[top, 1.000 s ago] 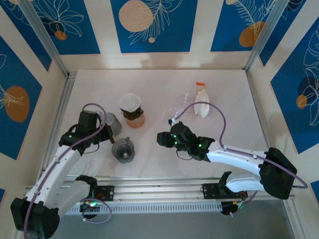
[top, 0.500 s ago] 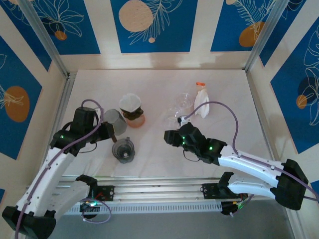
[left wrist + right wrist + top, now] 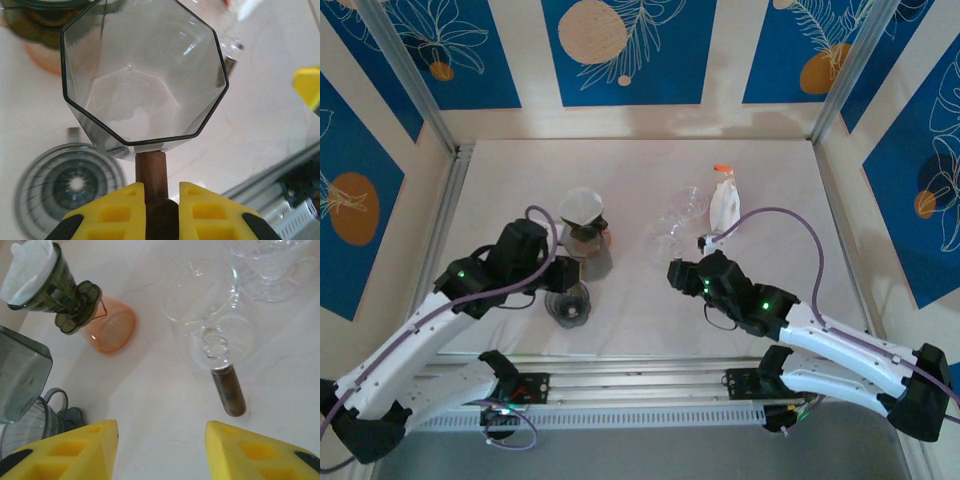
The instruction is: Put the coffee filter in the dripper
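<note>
- Top view: the white coffee filter (image 3: 582, 203) sits in a dark dripper (image 3: 585, 228) on an orange carafe (image 3: 593, 244), left of the desk's (image 3: 790, 230) middle; the left pincer (image 3: 558, 268) is just beside the carafe, and a grey ribbed dripper (image 3: 567, 304) stands near the front edge; the right pincer (image 3: 673, 272) hangs near the desk's middle
- Left wrist view: the left pincer is clamped on the wooden handle (image 3: 151, 167) of a smoky octagonal carafe (image 3: 145, 75), held up over the desk; the ribbed dripper lies below, at lower left
- Right wrist view: the right pincer's fingers (image 3: 90, 445) stand apart, gripping nothing; a clear glass carafe stands just ahead on the desk; the filter shows at top left, in its dark dripper
</note>
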